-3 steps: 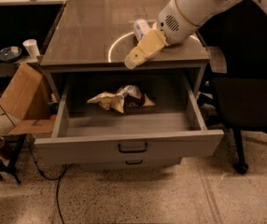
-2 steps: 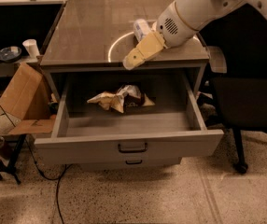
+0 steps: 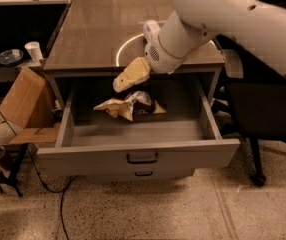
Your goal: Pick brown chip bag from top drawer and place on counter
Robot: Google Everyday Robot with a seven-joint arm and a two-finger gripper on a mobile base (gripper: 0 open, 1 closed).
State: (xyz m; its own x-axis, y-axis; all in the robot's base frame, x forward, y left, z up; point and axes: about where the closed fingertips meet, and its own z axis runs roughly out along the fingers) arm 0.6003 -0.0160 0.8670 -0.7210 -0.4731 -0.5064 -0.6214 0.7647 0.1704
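Observation:
The brown chip bag [image 3: 130, 105] lies crumpled on the floor of the open top drawer [image 3: 138, 156], near its back and middle. My gripper [image 3: 124, 81] hangs just above the bag, at the drawer's back edge under the counter's front lip, its tan fingers pointing down and left. It holds nothing. The counter [image 3: 93, 34] is the glossy grey-brown top with a pale arc, right behind the drawer. My white arm reaches in from the upper right over the counter.
A cardboard box [image 3: 25, 106] leans at the cabinet's left. A black chair [image 3: 263, 114] stands at the right. A lower drawer front with a small handle [image 3: 143, 174] sits under the open drawer. Cups and bowls [image 3: 13, 54] sit on a shelf at far left.
My gripper has moved down and forward, from over the counter's front edge to just above the chip bag in the drawer. The bag has not moved.

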